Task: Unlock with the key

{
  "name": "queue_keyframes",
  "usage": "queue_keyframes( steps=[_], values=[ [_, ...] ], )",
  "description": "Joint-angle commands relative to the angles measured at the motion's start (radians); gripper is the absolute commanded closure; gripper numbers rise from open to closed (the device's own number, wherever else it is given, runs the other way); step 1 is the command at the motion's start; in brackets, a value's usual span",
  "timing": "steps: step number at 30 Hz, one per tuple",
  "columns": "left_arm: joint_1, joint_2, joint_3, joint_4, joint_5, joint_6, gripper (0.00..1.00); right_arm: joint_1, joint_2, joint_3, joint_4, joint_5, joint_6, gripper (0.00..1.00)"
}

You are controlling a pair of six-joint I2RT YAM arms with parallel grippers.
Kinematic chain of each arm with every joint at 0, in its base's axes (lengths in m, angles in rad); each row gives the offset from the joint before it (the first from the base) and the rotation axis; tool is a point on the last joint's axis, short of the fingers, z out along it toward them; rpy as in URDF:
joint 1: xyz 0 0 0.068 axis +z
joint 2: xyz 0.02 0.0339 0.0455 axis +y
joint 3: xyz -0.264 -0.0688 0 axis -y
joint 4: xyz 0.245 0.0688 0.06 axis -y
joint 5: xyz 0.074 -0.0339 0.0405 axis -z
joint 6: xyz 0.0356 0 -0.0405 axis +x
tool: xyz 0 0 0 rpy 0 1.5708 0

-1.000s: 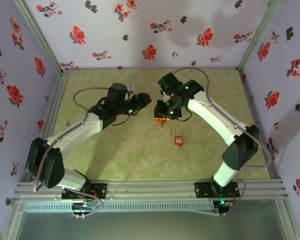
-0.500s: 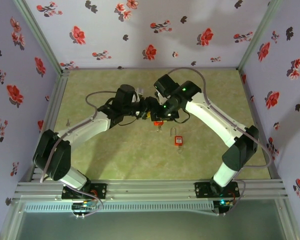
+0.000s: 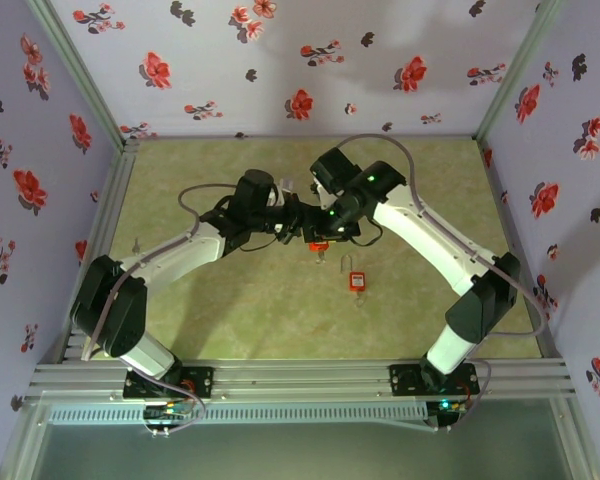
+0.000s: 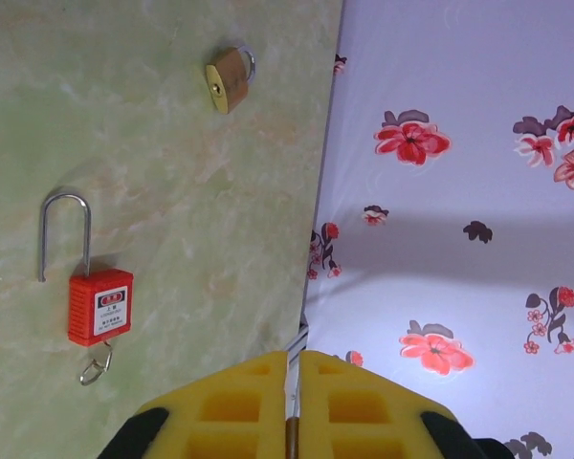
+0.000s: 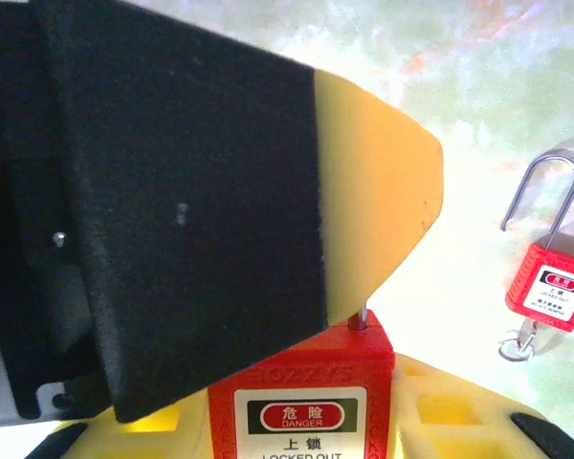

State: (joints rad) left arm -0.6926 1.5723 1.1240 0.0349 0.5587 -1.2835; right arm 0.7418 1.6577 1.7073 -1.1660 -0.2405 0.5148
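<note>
Two pincers meet over the middle of the counter. The right pincer is clamped on a red padlock. The left pincer, pads pressed together, nips the thin metal stem at its upper edge. Near-right, a second red padlock lies loose.

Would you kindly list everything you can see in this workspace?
Table: one, mottled green, centre.
Fabric walls: three, lilac with red flowers, around table.
Held red plastic padlock: one, red, in right end effector.
Loose red plastic padlock: one, red, shackle open, lying on table.
Small brass padlock: one, gold, on table near a wall.
Left end effector: one, yellow pads, shut, at held padlock's top.
Right end effector: one, yellow pads, gripping held padlock.
</note>
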Motion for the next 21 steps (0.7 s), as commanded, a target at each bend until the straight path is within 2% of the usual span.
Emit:
queue_keyframes(
  steps=[1, 14, 21],
  values=[
    [0.0, -0.007, 0.027, 0.034, 0.079, 0.008, 1.0, 0.01, 0.005, -0.027, -0.024, 0.04, -0.041, 1.0],
    [0.103, -0.009, 0.164, -0.209, 0.081, 0.174, 1.0, 0.087, 0.01, -0.094, -0.08, 0.054, -0.1, 1.0],
    [0.135, -0.022, 0.158, -0.254, 0.079, 0.214, 1.0, 0.106, 0.004, -0.12, -0.082, 0.054, -0.096, 1.0]
  ],
)
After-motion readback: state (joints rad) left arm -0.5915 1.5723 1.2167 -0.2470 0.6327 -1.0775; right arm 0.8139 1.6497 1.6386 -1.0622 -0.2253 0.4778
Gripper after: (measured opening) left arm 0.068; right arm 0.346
